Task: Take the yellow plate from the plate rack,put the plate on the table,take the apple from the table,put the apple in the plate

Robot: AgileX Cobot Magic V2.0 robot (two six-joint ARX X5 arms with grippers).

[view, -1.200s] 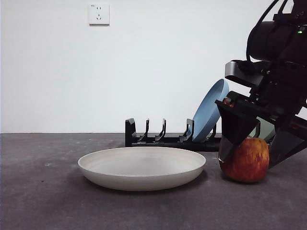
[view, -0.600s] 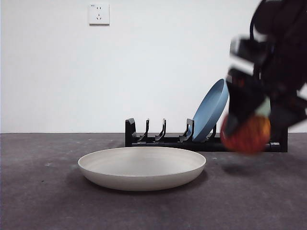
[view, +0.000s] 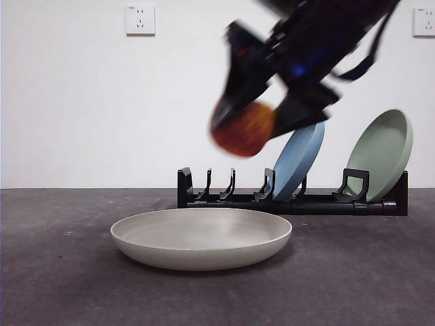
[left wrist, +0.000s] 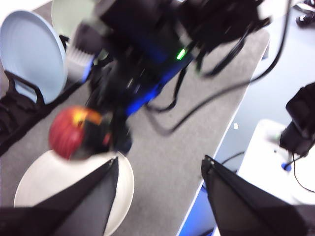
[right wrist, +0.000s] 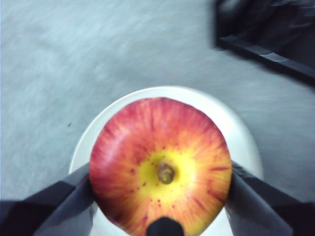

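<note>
In the front view, nearest the camera, the yellow plate (view: 201,238) lies flat on the dark grey table (view: 61,285), right side up, its raised rim all around. Well above it, at about one o'clock from the plate's middle, the apple (view: 242,128) hangs in the air, blurred, clamped between the two black jaws of the right gripper (view: 253,122), whose dark arm slants in from the upper right corner. The right wrist view looks straight down past the apple (right wrist: 160,172), stem end up, gripped on both sides by that gripper (right wrist: 160,183); the plate (right wrist: 236,132) shows as a pale ring all around the fruit, so the apple sits over the plate's bowl without touching it.

Behind the plate, at twelve to three o'clock, the plate rack (view: 224,193) runs along the table. Its left slots stand bare; a blue plate (view: 296,163) leans in a middle slot and a sage-green plate (view: 384,153) leans in the slot at the right end. On the far white wall, a socket (view: 140,20) sits at eleven o'clock.

The left gripper (left wrist: 160,184) hovers high beside the scene, jaws parted with nothing between them; its view shows the apple (left wrist: 69,133) above the plate (left wrist: 54,179).
</note>
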